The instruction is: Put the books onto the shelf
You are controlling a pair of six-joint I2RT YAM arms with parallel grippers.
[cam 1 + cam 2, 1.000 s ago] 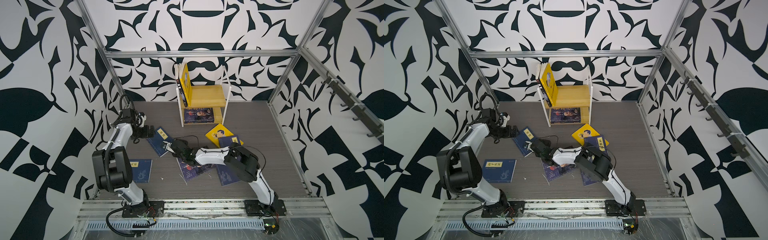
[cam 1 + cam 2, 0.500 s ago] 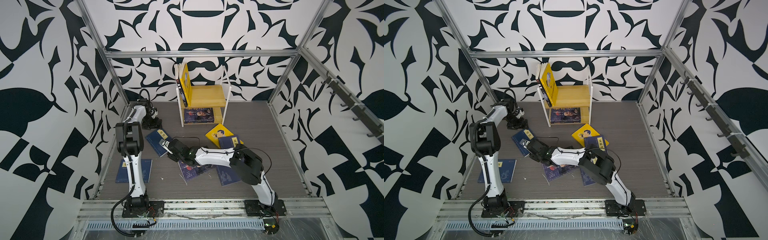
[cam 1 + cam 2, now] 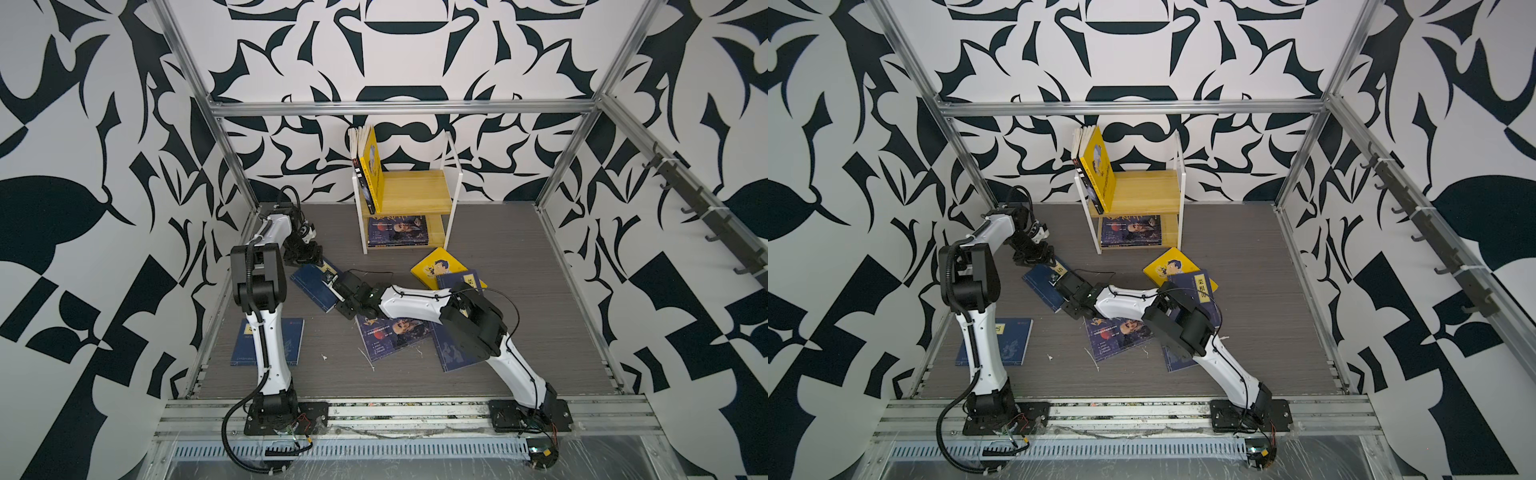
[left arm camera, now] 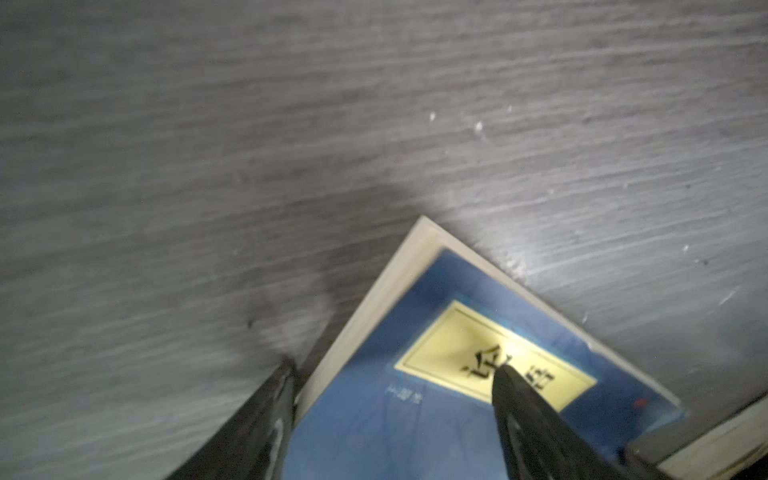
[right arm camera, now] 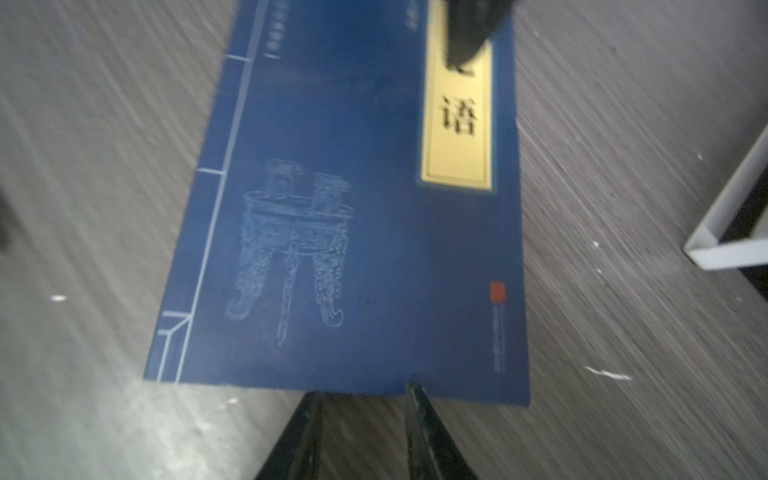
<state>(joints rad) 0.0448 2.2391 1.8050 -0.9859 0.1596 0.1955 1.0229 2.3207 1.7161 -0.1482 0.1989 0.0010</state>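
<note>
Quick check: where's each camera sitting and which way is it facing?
Top views: high on the arms' base side, facing down and back over the table to the shelf; left arm and right arm show whole.
Left wrist: on the left arm, facing down at a corner of the book; left gripper straddles its edge.
Right wrist: on the right arm, facing along that cover; right gripper at its edge.
Shared: the book, in all four.

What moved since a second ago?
The left arm unfolded and stood up, carrying the left gripper toward the middle, over the far corner of the navy book; its jaws narrowed but are open. The right gripper slid forward to that book's opposite end, jaws narrowing too. Nothing is gripped. The book turned slightly; the shelf stayed put.
</note>
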